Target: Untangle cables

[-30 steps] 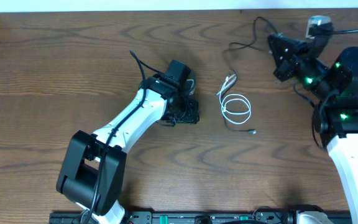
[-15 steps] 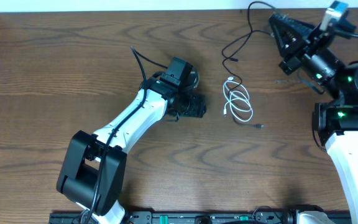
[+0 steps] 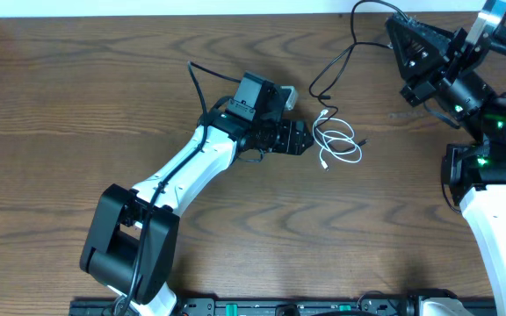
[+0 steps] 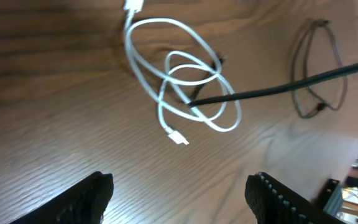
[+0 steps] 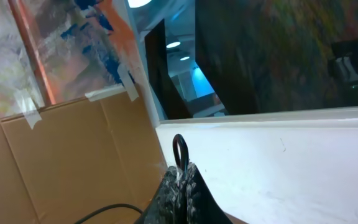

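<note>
White cable [image 3: 337, 140] coiled on the bench [image 3: 77, 96], at 3 o'clock of the left end effector [image 3: 303, 138], whose fingers stand apart. Right end effector [image 5: 180, 180], pinched shut on the black cable [image 3: 336, 66], is raised at 1 o'clock. Risk: the black cable, crossing the white loops, may drag them tighter. Whether the cables are knotted is unclear.

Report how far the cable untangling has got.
Done: the right gripper is shut on the black cable and raised near the table's far edge, drawing it away. In hand: the left gripper is open and empty, facing the white cable. Left: a black strand lies through the white loops in the left wrist view, so the two are not yet apart.
</note>
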Robot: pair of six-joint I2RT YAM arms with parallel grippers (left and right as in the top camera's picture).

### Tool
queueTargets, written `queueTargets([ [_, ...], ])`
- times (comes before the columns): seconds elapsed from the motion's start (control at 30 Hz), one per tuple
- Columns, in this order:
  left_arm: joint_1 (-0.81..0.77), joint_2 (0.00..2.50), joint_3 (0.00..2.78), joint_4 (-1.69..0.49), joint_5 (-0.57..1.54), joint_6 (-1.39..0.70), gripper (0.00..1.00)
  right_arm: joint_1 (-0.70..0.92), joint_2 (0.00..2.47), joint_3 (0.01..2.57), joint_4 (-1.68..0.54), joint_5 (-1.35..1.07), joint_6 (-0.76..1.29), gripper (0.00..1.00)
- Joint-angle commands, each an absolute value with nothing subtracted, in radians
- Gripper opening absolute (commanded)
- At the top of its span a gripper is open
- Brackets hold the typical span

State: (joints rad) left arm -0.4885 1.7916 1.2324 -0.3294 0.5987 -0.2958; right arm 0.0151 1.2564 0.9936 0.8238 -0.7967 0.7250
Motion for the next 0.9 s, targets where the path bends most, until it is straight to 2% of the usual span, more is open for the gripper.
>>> queueTargets([
  [0.0,-0.49,1.784,1.248,-0.308,0.664,-0.318,0.74,0.021,1.247,1.0,0.831,-0.792,0.74,0.01],
  [0.37,-0.498,1.784,1.248,-0.121,0.884,-0.282,0.79,0.021,1.247,1.0,0.789,-0.785,0.74,0.01],
  [0.63,-0.496,1.783,1.248,0.031,0.855,-0.344,0.78,0.022,1.247,1.0,0.759,-0.803,0.741,0.01],
  [0.67,-0.496,1.783,1.248,0.048,0.855,-0.353,0.76,0.022,1.247,1.0,0.759,-0.807,0.741,0.01],
  [0.73,-0.492,1.783,1.248,0.08,0.851,-0.369,0.62,0.021,1.247,1.0,0.76,-0.821,0.741,0.01],
  [0.83,-0.478,1.783,1.248,0.096,0.842,-0.368,0.35,0.02,1.247,1.0,0.759,-0.831,0.74,0.01],
  [0.87,-0.469,1.783,1.248,0.094,0.836,-0.369,0.29,0.02,1.247,1.0,0.758,-0.831,0.74,0.01],
])
